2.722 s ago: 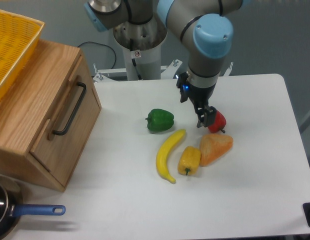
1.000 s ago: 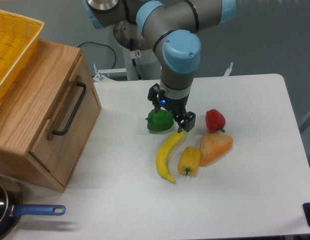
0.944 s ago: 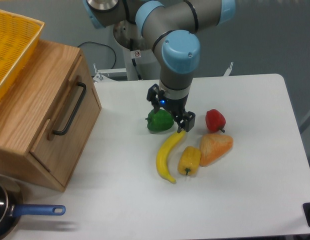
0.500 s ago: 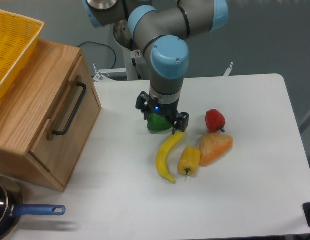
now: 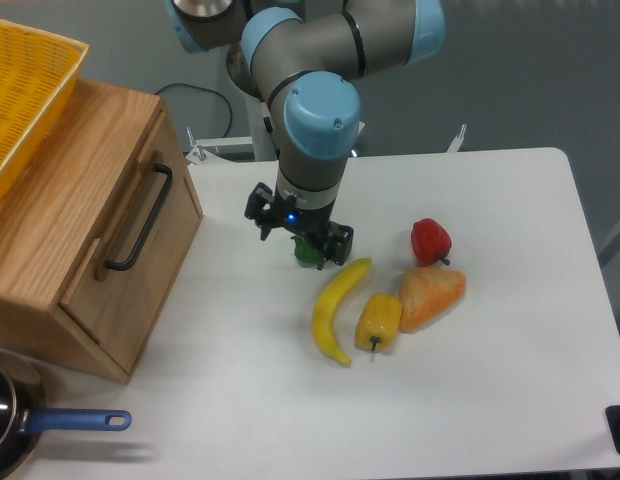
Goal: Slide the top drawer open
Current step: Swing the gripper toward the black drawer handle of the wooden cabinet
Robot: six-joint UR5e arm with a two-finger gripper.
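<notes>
None of the opening is done: the top drawer point(image 5: 110, 235) sits flush in its oak cabinet point(image 5: 60, 200) at the left of the frame, with 1 yellow basket point(image 5: 25, 90) on top. My gripper point(image 5: 298, 238) hangs over the green pepper point(image 5: 308, 252) near frame centre, well apart from the drawer; my fingers look spread and empty, holding nothing. What is left, I judge: cross left, take the black handle point(image 5: 140, 218), pull. The handle's long axis runs from upper right to lower left, and the drawer front faces right, toward the table point(image 5: 490, 400).
</notes>
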